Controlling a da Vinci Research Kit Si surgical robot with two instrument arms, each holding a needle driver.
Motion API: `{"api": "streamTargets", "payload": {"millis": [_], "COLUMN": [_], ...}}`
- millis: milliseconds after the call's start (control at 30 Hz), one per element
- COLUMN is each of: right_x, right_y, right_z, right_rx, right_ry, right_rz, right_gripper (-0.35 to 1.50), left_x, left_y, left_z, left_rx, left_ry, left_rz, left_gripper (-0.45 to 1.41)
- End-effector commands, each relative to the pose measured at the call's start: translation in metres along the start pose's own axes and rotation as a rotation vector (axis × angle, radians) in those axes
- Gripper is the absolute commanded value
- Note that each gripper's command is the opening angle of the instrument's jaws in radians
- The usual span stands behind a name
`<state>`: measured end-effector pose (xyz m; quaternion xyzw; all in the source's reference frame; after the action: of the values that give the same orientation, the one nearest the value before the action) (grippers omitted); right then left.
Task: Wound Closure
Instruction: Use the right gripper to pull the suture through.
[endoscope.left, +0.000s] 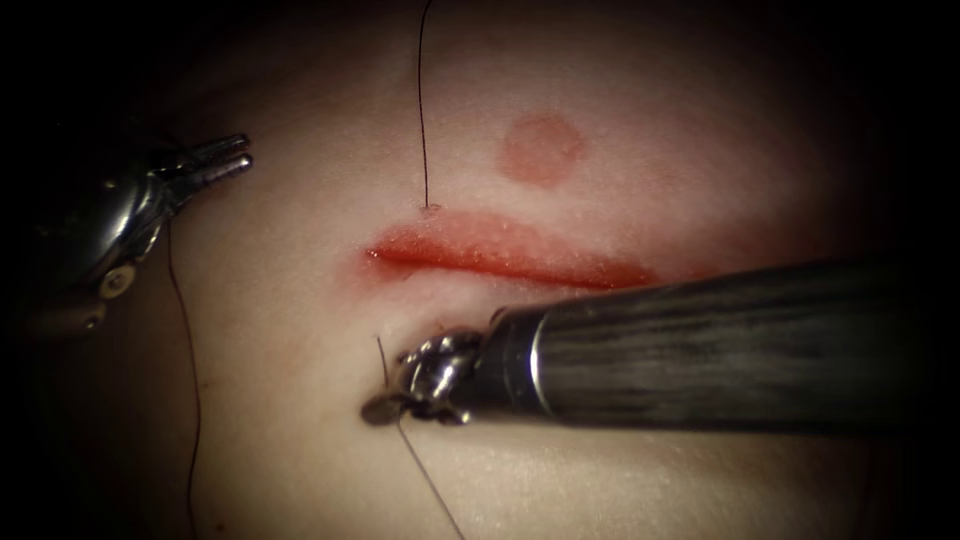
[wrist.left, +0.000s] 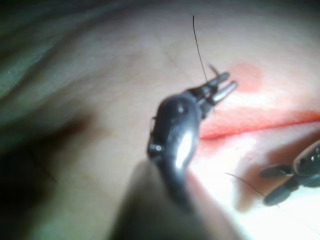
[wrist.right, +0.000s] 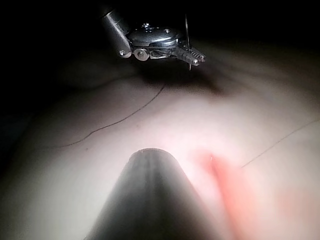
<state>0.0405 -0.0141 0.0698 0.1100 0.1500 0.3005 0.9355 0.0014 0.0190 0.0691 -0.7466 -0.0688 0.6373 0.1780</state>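
The cut (endoscope.left: 500, 262) lies red and open across the tissue. A thread (endoscope.left: 422, 110) leaves the tissue just above the cut's left end and runs away upward. My left tool (endoscope.left: 232, 157) hovers off to the left of the cut with its jaws slightly parted and nothing clearly between them (wrist.left: 225, 85). In the right wrist view a thin dark line crosses its tips (wrist.right: 197, 56). My right tool (endoscope.left: 385, 405) sits just below the cut's left end. Its jaws stand apart (wrist.left: 276, 184), and a second strand (endoscope.left: 425, 475) runs past them across the tissue.
A third strand (endoscope.left: 185, 380) trails down the tissue below the left tool. A round red mark (endoscope.left: 541, 148) sits above the cut. The right tool's thick shaft (endoscope.left: 700, 340) covers the tissue below the cut's right half.
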Motion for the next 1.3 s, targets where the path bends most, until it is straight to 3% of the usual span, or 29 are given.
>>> {"api": "streamTargets", "payload": {"millis": [33, 267, 467, 767, 833, 900, 933, 967, 1300], "right_x": [0.0004, 0.0002, -0.0013, -0.0018, -0.0021, -0.0023, -0.0024, -0.0025, -0.0029], "right_y": [-0.0003, 0.0004, 0.0016, 0.0012, 0.0009, 0.0009, 0.0009, 0.0011, 0.0005], "right_z": [0.0015, 0.0044, 0.0048, 0.0064, 0.0075, 0.0079, 0.0079, 0.0073, 0.0027], "right_rx": [-0.001, -0.019, -0.07, -0.07, -0.04, -0.021, -0.017, -0.023, -0.041], "right_ry": [-0.001, -0.03, -0.062, -0.059, -0.064, -0.057, -0.057, -0.042, -0.006], "right_rz": [0.002, 0.004, 0.005, -0.003, -0.011, -0.015, -0.016, -0.019, -0.024], "right_gripper": [1.25, 1.15, 1.18, 1.16, 1.01, 0.26, 0.06, -0.35, -0.35], "left_x": [-0.0009, -0.0008, -0.0009, -0.001, -0.001, -0.001, -0.001, -0.001, -0.0011], "left_y": [0.0, 0.0001, 0.0001, 0.0001, 0.0001, 0.0001, 0.0001, 0.0001, 0.0001], "left_z": [0.0004, -0.0003, -0.0002, 0.0001, 0.0, -0.0001, -0.0001, -0.0003, -0.0002], "left_rx": [-0.002, -0.009, -0.008, -0.005, -0.006, -0.007, -0.007, -0.01, -0.008], "left_ry": [0.001, 0.002, 0.002, 0.001, 0.001, 0.001, 0.002, 0.002, 0.002], "left_rz": [0.0, 0.001, 0.002, 0.003, 0.003, 0.003, 0.003, 0.003, 0.003], "left_gripper": [-0.35, -0.35, -0.35, -0.35, -0.35, -0.35, -0.35, -0.35, -0.35]}}
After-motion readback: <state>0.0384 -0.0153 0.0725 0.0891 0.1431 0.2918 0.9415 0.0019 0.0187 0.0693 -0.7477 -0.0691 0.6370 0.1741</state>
